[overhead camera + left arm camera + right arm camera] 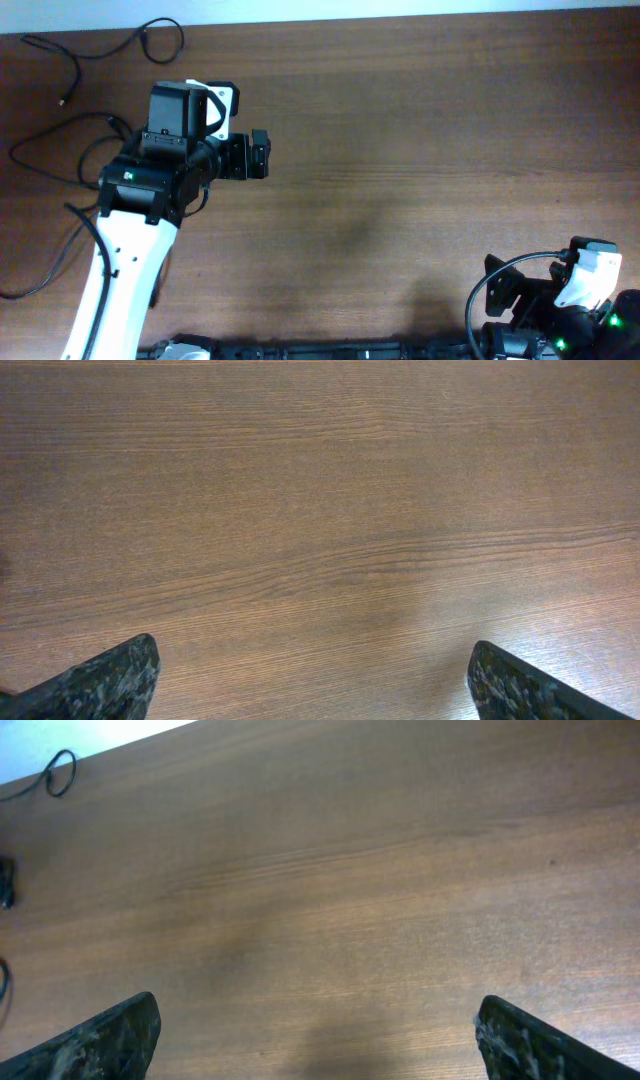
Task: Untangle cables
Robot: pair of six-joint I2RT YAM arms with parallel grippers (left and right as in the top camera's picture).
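The cables lie spread apart as thin black cords at the table's far left in the overhead view. One loops at the top left (158,38), one curves beside the left arm (60,135), and one runs along the lower left edge (45,265). My left gripper (262,155) is open and empty, to the right of the cables and pointing away from them. Its wrist view shows only bare wood between the fingers (315,690). My right gripper (497,285) is open and empty at the bottom right, far from the cables. A cable loop (60,770) shows at the top left of the right wrist view, well beyond its fingers (318,1045).
The brown wooden table (420,130) fills the views, with its far edge along the top. The left arm's white link (115,290) crosses the lower left, near the cables. The right arm's wrist and forearm sit at the bottom right corner.
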